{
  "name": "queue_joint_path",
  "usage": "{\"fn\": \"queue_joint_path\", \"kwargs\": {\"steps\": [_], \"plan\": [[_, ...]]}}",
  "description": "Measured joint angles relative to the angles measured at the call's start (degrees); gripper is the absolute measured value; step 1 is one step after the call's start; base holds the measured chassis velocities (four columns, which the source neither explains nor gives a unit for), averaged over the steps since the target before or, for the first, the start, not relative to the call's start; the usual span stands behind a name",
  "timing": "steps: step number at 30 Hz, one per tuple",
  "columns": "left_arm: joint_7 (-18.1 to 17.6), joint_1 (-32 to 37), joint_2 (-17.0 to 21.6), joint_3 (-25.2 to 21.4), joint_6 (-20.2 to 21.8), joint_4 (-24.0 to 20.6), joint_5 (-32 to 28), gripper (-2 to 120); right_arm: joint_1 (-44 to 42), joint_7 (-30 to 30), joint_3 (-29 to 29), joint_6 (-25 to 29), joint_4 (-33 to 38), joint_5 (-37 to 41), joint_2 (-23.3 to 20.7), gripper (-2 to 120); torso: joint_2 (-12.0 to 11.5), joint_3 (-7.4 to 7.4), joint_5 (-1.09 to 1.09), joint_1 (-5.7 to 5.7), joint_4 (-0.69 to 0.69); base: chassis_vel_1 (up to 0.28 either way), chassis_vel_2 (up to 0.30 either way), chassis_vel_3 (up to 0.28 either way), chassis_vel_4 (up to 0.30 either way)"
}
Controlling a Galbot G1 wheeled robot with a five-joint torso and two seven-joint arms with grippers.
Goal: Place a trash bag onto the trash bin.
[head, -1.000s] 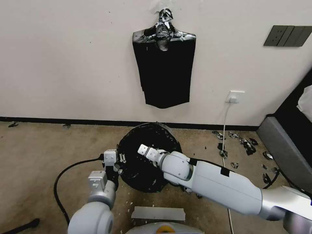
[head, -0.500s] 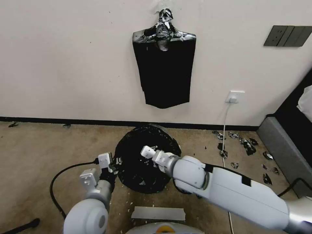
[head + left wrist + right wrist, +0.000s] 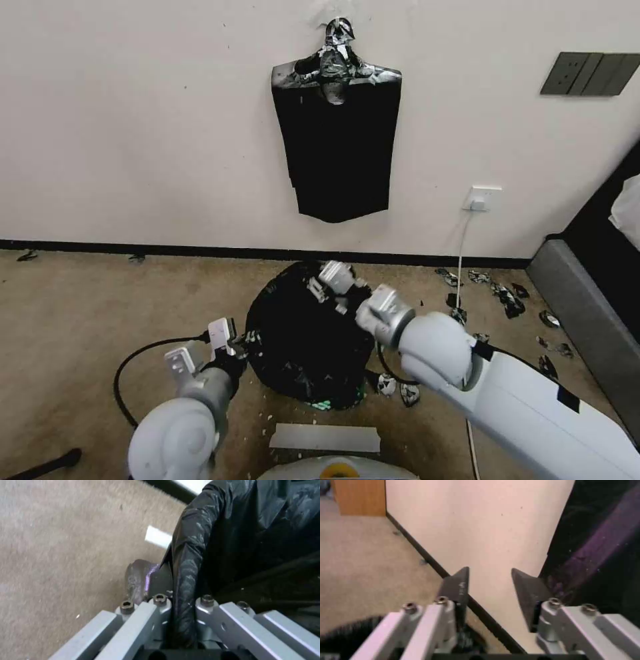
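Trash bag point(image 3: 303, 347) lay draped over the trash bin, covering it entirely, on the carpet floor point(image 3: 80, 313) near the wall base. Only a faint green tint at the bag's lower edge, toward 6 o'clock, marked the trash bin point(image 3: 325, 404) underneath.

Left end effector point(image 3: 235, 339) sat at the 9 o'clock side of the covered bin. In the left wrist view, its fingers point(image 3: 160, 620) were clamped together on a fold of the bag film point(image 3: 186, 580), which ran up between them.

Right end effector point(image 3: 328, 285) was positioned over the 12 o'clock edge of the covered bin, close to the wall. In the right wrist view, its fingers point(image 3: 456, 587) stood apart with nothing between them, pointing toward the wall and the black baseboard point(image 3: 430, 562).

Bunch of black bags point(image 3: 337, 140) hung on the wall at 12 o'clock, well above the bin. Torn black scraps point(image 3: 507, 297) lay scattered on the floor toward 3 o'clock, beside a white cord point(image 3: 460, 267) running down from a wall socket point(image 3: 481, 198).
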Motion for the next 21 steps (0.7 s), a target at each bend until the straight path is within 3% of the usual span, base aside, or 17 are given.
{"fn": "queue_joint_path", "kwargs": {"steps": [5, 9, 13, 15, 21], "plan": [[0.35, 0.07, -0.19, 0.88, 0.61, 2.47, 0.82, 3, -4.91, -2.76, 3.23, 2.16, 0.23, -1.66, 1.64, 65, 0.00, 0.00, 0.00, 0.00, 0.00, 0.000, 0.000, 0.000, 0.000], [0.83, 0.12, -0.27, 1.18, 1.00, 3.03, 1.65, 3, -5.94, -3.48, 3.56, 2.66, 0.01, -2.14, 2.14, 75, 0.00, 0.00, 0.00, 0.00, 0.00, 0.000, 0.000, 0.000, 0.000], [2.21, 0.41, -0.57, 1.36, 1.40, 3.32, 2.93, 3, -6.45, -4.22, 3.60, 3.11, -0.38, -2.36, 2.47, 95, 0.00, 0.00, -0.01, 0.00, 0.00, 0.000, 0.000, 0.000, 0.000], [2.40, 0.50, -0.65, 1.37, 1.46, 3.35, 3.13, 3, -6.49, -4.31, 3.59, 3.17, -0.45, -2.36, 2.51, 97, 0.00, 0.00, 0.00, 0.00, 0.00, 0.000, 0.000, 0.000, 0.000], [3.81, 0.61, -1.01, 1.56, 1.52, 3.57, 4.62, 25, -6.82, -4.63, 3.23, 3.27, -0.71, -2.47, 2.83, 100, 0.00, 0.00, -0.01, 0.00, 0.00, 0.000, 0.000, 0.000, 0.000]]}}
